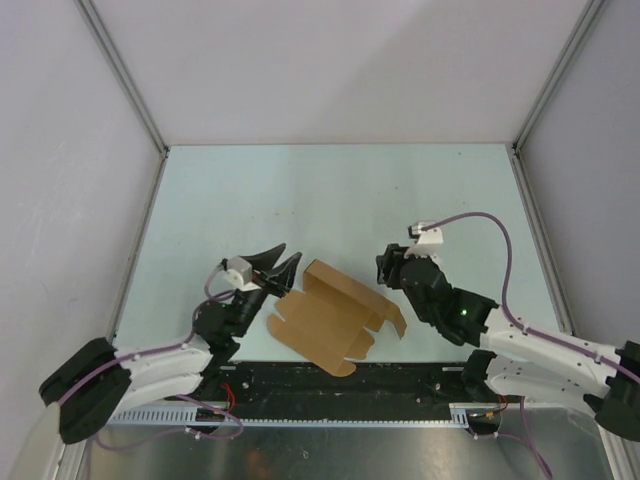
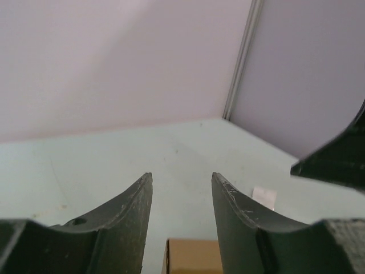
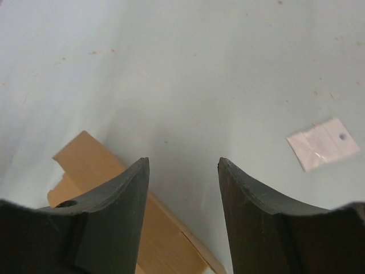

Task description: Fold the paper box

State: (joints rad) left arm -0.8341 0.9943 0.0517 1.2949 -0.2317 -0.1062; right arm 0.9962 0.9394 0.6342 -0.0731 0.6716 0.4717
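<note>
Your tan-brown die-cut cardboard sheet, the paper box (image 1: pixel 335 315), lies partly raised on the pale green table (image 1: pixel 330 190) between the two sets of fingers; one panel stands up along its far edge, the rest spreads flat with tabs toward the arm bases.

The left gripper (image 1: pixel 283 262) has its dark fingers spread apart with nothing between them; the tips sit just beside the box's upper left corner, and you cannot tell from above whether they touch it. In the left wrist view the left gripper (image 2: pixel 181 176) shows table through its gap and, low down, the paper box (image 2: pixel 194 256), a thin brown sliver below the fingertips, cut off by the bottom edge. A dark curved shape (image 2: pixel 336 160) juts in at the right edge, cropped, possibly the other arm.

The right gripper (image 1: pixel 392 265) is hard to read from above, a dark mass just off the box's right flap; its wrist view settles it, the right gripper (image 3: pixel 183 161) parted and holding nothing. The paper box (image 3: pixel 91 160) runs behind and beneath the left finger, mostly hidden; a small white scrap (image 3: pixel 324 142) lies flat beyond the right finger.
</note>
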